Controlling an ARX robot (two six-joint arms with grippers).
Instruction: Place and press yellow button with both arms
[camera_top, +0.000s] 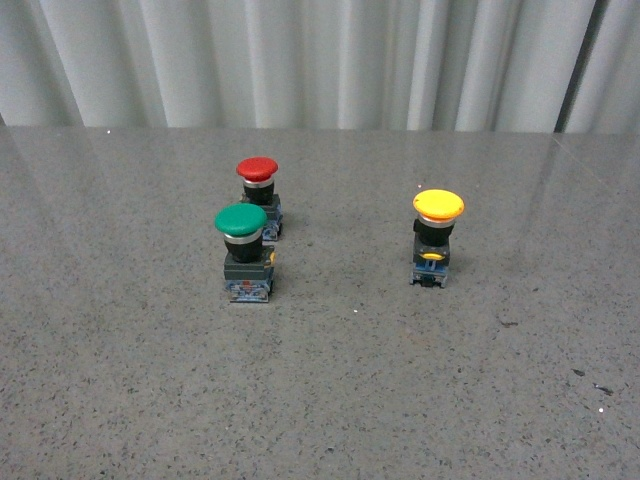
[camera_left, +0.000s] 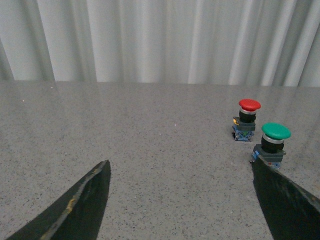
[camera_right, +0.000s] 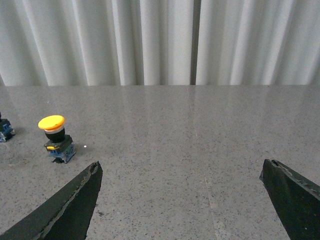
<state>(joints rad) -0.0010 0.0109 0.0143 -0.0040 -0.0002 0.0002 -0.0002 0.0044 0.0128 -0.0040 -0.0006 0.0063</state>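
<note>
While both pairs of jaws are gaping wide over the grey table (camera_top: 120, 380), we are holding nothing in the left gripper (camera_left: 180, 165) or the right gripper (camera_right: 181, 167). We are seeing the yellow button (camera_right: 55, 137) standing upright ahead of the right jaws, outside their gap and beyond one finger, touching neither. Ahead of the left jaws, the green button (camera_left: 274, 142) is sitting just past one fingertip, with the red button (camera_left: 247, 120) standing a little farther off.

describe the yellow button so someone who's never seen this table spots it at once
On the grey speckled table before the white curtain, three push-button switches stand. The green-capped switch and red-capped switch sit together at left; the yellow button stands alone to their right, the only yellow cap.
</note>
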